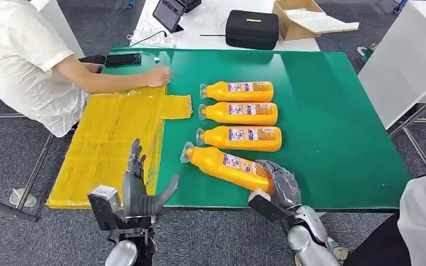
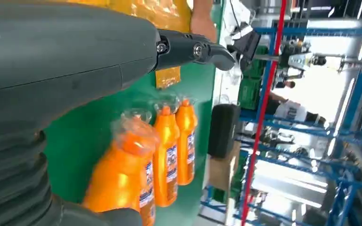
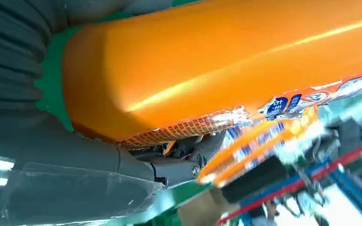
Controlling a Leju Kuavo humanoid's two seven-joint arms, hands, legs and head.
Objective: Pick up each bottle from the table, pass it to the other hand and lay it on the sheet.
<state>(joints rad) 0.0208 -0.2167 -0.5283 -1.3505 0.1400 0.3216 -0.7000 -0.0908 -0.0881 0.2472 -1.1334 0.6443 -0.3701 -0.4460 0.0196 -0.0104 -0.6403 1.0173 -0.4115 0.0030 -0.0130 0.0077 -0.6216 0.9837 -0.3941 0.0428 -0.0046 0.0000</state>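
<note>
Right hand (image 1: 278,183) at 5 o'clock over the table's near edge, fingers wrapped over the base of the nearest bottle (image 1: 227,165); grasp confirmed in the right wrist view, orange body (image 3: 226,61) pressed against the palm with dark fingers (image 3: 188,155) curled beneath the label. Held tilted just above the green table (image 1: 333,133), clear cap toward 10 o'clock, base toward 4 o'clock, set apart from the tidy row behind it.

Left hand (image 1: 141,188) at 7 o'clock, raised over the near edge, fingers spread and holding nothing, thumb out toward 3 o'clock; hovers above the near right corner of the yellow sheet (image 1: 111,149). Seen from the left wrist view, a dark finger (image 2: 193,49) stretched over green surface with bottles beyond.

Past the held one, toward 12 o'clock, three more bottles lying flat and parallel, caps toward 9 o'clock: third bottle (image 1: 243,138), second bottle (image 1: 241,113), far bottle (image 1: 239,91), close together.

Spread at 9 to 10 o'clock, yellow sheet covering the table's left part, with a tab jutting toward the row.

At 10 o'clock, a person (image 1: 22,61) in white, fist (image 1: 158,76) resting on the sheet's far edge; dark phone (image 1: 123,59) beyond it on the table.

Farther back, at 12 o'clock, black case (image 1: 252,29), tablet (image 1: 168,13) and open cardboard box (image 1: 299,19) on a white table.
</note>
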